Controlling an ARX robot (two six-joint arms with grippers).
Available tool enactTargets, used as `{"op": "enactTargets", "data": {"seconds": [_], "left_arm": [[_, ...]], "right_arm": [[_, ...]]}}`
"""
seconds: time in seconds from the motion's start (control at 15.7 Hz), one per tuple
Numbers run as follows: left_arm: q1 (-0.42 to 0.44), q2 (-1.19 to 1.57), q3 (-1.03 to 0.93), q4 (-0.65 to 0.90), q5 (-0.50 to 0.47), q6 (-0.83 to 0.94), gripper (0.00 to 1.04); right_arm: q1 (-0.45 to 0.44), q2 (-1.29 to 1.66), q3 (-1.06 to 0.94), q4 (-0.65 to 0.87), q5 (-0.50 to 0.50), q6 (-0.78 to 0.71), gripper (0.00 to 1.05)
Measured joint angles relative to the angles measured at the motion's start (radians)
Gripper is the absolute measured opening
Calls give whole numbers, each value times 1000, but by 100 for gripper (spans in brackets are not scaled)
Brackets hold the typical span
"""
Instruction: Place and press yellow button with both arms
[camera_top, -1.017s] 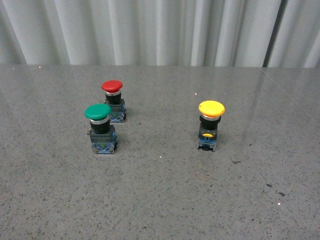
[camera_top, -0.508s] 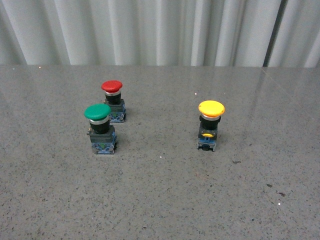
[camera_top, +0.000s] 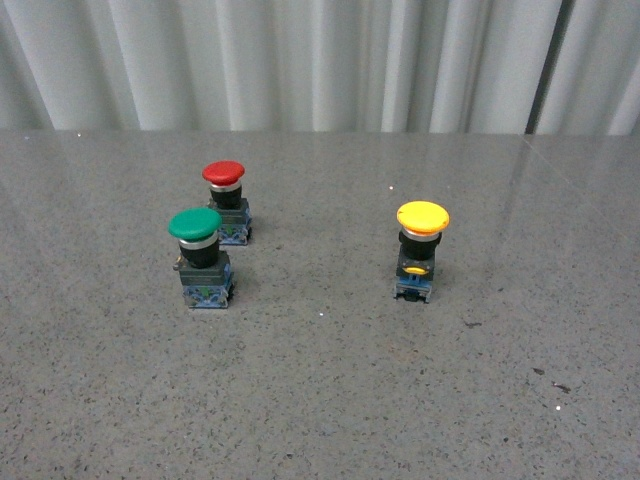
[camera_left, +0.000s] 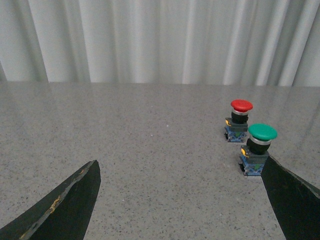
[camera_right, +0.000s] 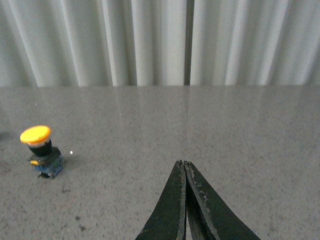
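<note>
Grey desk (camera_top: 320, 400): I see the yellow button (camera_top: 420, 250) upright at right-centre, left claw (camera_left: 180, 200) spread wide, right claw (camera_right: 185, 200) pressed together, both empty.

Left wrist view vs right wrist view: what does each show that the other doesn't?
Only the left wrist view shows the red button and the green button, standing close together, plus the left pincer, open wide with nothing between its fingers. Only the right wrist view shows the yellow button, standing alone and untouched, and the right pincer, fingertips closed together and empty. Both show the grey speckled table and the pale curtain behind.
</note>
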Motion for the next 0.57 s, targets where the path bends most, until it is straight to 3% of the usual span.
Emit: {"op": "enactTargets", "data": {"seconds": [0.57], "left_arm": [[0, 0, 0, 0, 0, 0, 98]], "right_arm": [[0, -164, 0, -169, 0, 0, 2]]}}
